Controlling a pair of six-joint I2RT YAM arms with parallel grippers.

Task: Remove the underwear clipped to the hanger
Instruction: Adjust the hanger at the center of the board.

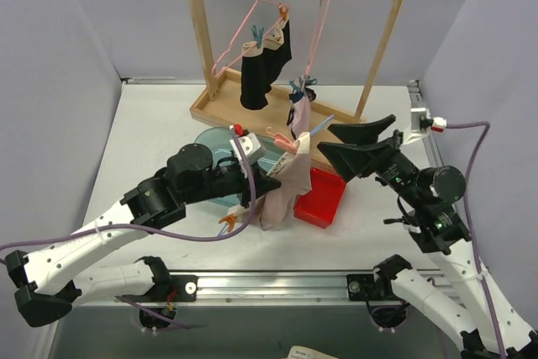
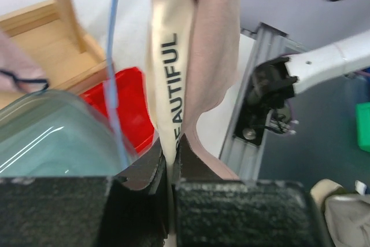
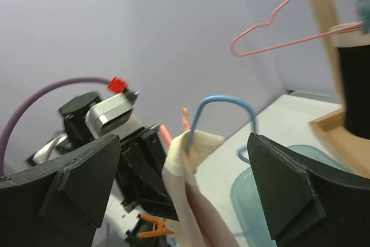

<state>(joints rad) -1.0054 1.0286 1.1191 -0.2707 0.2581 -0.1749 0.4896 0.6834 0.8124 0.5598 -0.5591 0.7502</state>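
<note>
My left gripper [image 2: 171,154] is shut on the cream waistband, printed BEAUTIFUL, of a pale pink underwear [image 2: 214,44] that hangs over the table's middle [image 1: 282,195]. A blue wire hanger [image 3: 222,105] runs into the top fold of that waistband. My right gripper [image 3: 185,183] is open, its fingers [image 3: 289,183] standing wide to the right of the cloth without touching it. On the wooden rack [image 1: 202,31], a black underwear [image 1: 265,69] is clipped to a pink hanger [image 1: 244,27]. Another pale pink underwear [image 1: 300,111] hangs from a second pink hanger.
A red bin [image 1: 324,195] sits right of the held cloth. A teal see-through container [image 1: 214,145] lies under the left arm. An orange clothespin [image 1: 229,220] is near the left gripper. The rack's wooden base tray [image 1: 210,107] stands at the back.
</note>
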